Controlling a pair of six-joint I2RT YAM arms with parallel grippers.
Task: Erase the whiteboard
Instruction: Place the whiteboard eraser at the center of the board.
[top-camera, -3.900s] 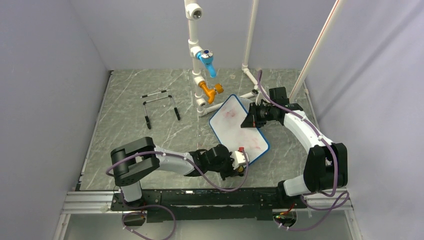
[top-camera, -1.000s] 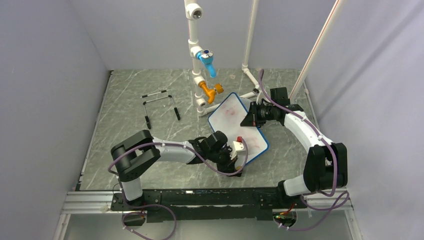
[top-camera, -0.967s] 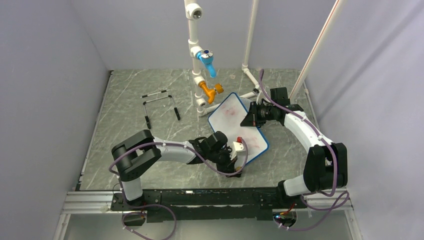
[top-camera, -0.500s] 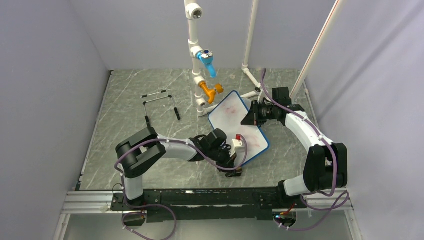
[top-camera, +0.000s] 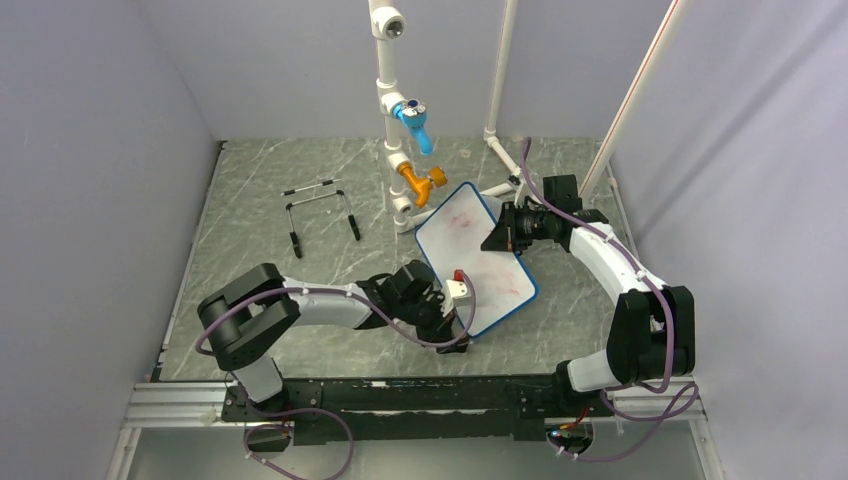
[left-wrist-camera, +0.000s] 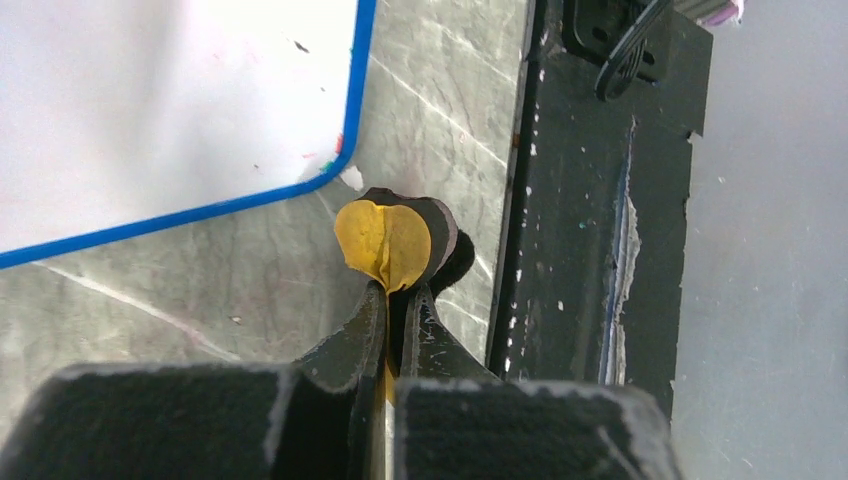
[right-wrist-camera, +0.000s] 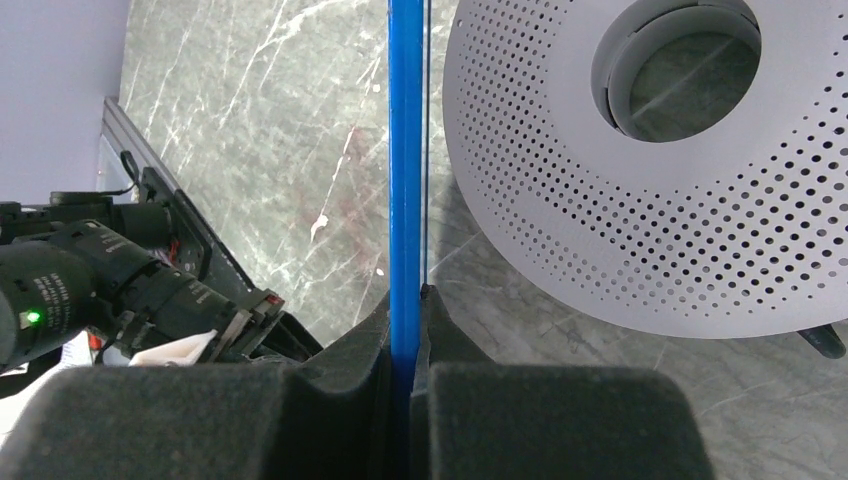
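At the near corner of the whiteboard, the left gripper — pinching a yellow pad — has slid off-board; the right gripper clamps its edge; pink smears remain.

No readable text or labels, whiteboard smears illegible

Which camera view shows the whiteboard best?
The top external view: the whole whiteboard shows, blue frame and faint pink smears. The left wrist view gives only one corner. The right wrist view sees just its blue edge, clamped in the right gripper.
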